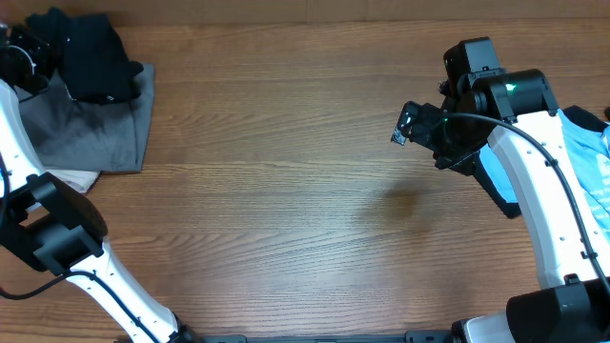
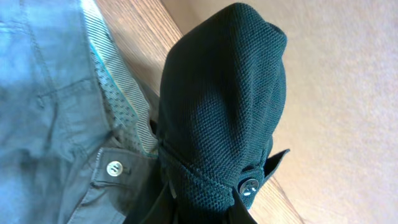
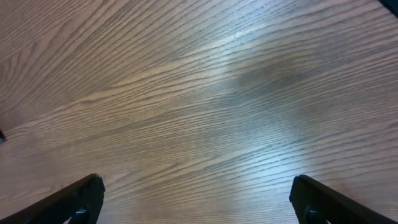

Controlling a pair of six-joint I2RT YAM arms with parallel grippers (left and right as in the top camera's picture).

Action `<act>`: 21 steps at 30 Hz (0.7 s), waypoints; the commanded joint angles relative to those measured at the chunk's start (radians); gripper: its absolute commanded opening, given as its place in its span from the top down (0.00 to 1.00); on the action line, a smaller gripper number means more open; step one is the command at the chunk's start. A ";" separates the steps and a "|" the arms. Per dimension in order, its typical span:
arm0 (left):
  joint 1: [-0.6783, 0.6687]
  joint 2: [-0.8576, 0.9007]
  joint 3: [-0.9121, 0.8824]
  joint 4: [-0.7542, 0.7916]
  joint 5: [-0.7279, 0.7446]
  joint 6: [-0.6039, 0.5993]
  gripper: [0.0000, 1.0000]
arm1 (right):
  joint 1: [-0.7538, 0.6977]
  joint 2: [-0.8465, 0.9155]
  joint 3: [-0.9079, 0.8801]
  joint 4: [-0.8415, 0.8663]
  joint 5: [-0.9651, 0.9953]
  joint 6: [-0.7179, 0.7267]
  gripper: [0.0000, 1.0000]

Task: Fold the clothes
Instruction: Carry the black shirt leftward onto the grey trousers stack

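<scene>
Black shirt [image 1: 95,57] is held up bunched at the top-left corner of the table [image 1: 286,210] in the overhead view, above a grey garment [image 1: 91,133]. Left gripper [image 1: 29,59] is holding it up, jaws together and pinched on the black shirt. Its wrist view shows dark knit fabric in the middle, a button [image 2: 249,185] near the bottom, and the fingertips show at the bottom edge. Right gripper [image 1: 408,124] hovers over bare wood on the right half, jaws wide apart with nothing between them. Blue shirt [image 1: 593,157] lies at the right edge, partly under the right arm, well apart from the black one
</scene>
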 commanded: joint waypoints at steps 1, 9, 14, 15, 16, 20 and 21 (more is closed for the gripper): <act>0.030 -0.040 0.030 0.028 -0.031 -0.036 0.96 | 0.001 -0.027 0.027 -0.003 0.000 -0.010 0.00; 0.039 -0.040 0.030 0.053 -0.005 -0.035 0.96 | 0.001 -0.027 0.027 -0.001 -0.001 -0.010 0.00; 0.039 -0.040 0.031 0.122 0.103 -0.055 0.96 | 0.001 -0.027 0.027 0.000 0.000 -0.010 0.00; 0.039 -0.040 0.031 0.125 0.104 -0.068 0.96 | 0.001 -0.027 0.027 -0.001 -0.001 -0.010 0.00; 0.039 -0.040 0.031 0.125 0.104 -0.076 0.96 | 0.001 -0.027 0.027 -0.001 -0.001 -0.010 0.00; 0.039 -0.040 0.031 0.124 0.104 -0.076 0.96 | 0.001 -0.027 0.027 -0.001 0.000 -0.010 0.00; 0.039 -0.040 0.031 0.121 0.104 -0.076 0.96 | 0.001 -0.027 0.027 -0.001 0.000 -0.010 0.00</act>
